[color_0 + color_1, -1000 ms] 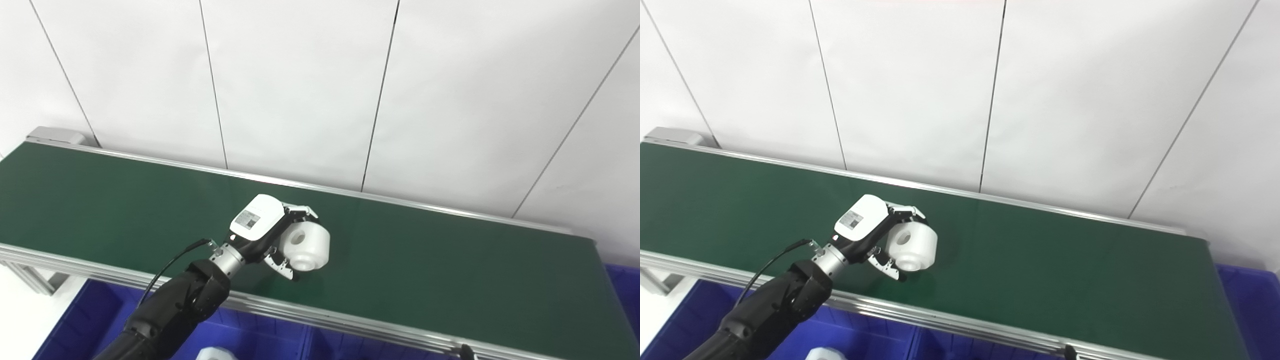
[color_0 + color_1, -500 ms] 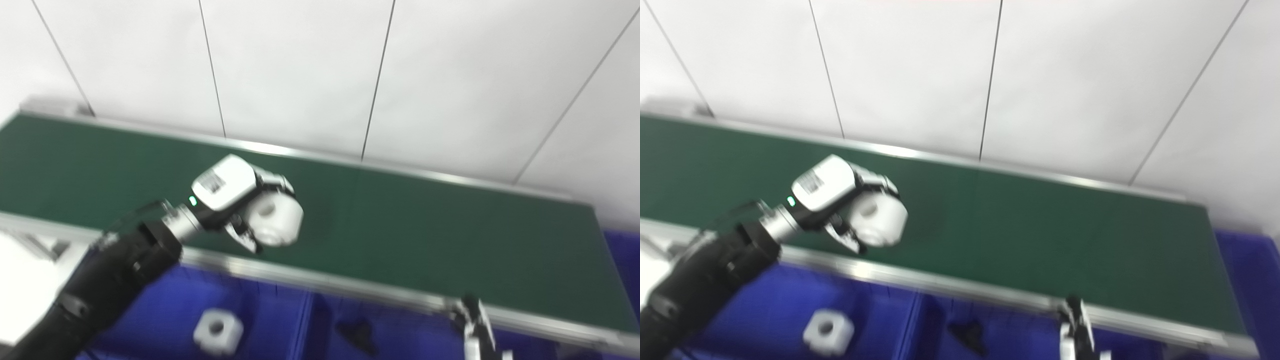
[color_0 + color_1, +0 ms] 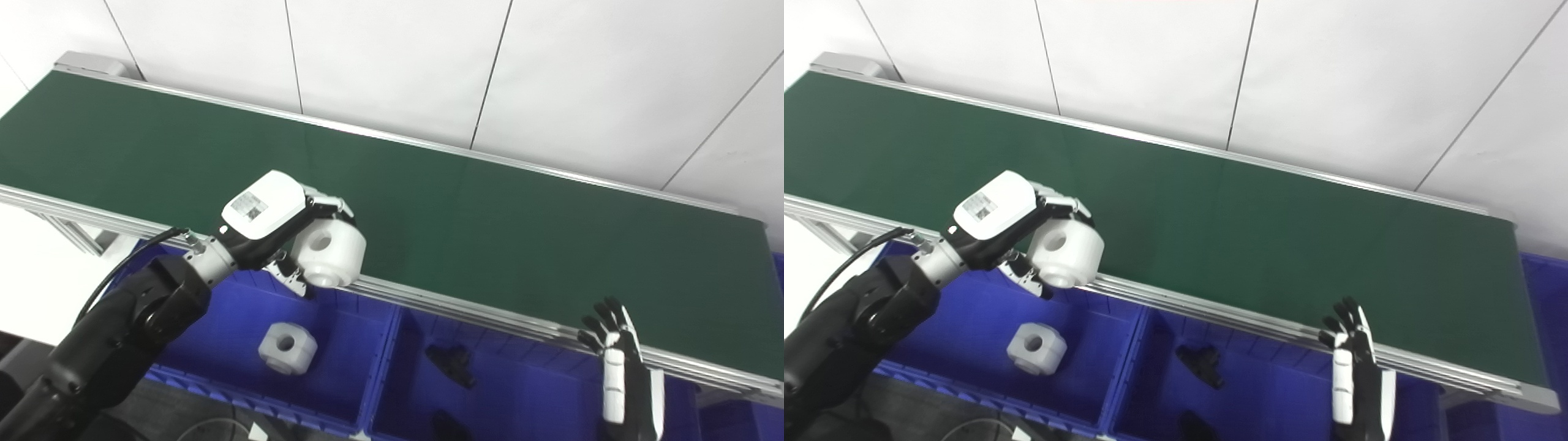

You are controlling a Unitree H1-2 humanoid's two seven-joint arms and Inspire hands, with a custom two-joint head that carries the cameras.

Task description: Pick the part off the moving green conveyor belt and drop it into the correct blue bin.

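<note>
My left hand [image 3: 269, 226] is shut on a white cylindrical part [image 3: 327, 251] with a round hole in its face. It holds the part in the air over the near rail of the green conveyor belt [image 3: 490, 226], above the left blue bin [image 3: 220, 324]. The part shows in the right eye view too [image 3: 1066, 250]. My right hand [image 3: 618, 361] is open and empty, fingers up, below the belt's near edge over the middle blue bin [image 3: 520, 392].
A white part with a hole [image 3: 286, 348] lies in the left bin. Small black parts [image 3: 453, 363] lie in the middle bin. A further blue bin [image 3: 1543, 343] is at the far right. A white panelled wall stands behind the belt.
The camera has tilted down, so the bins now show. My left hand has carried the white part from over the belt back to its near edge. The right hand has come into view.
</note>
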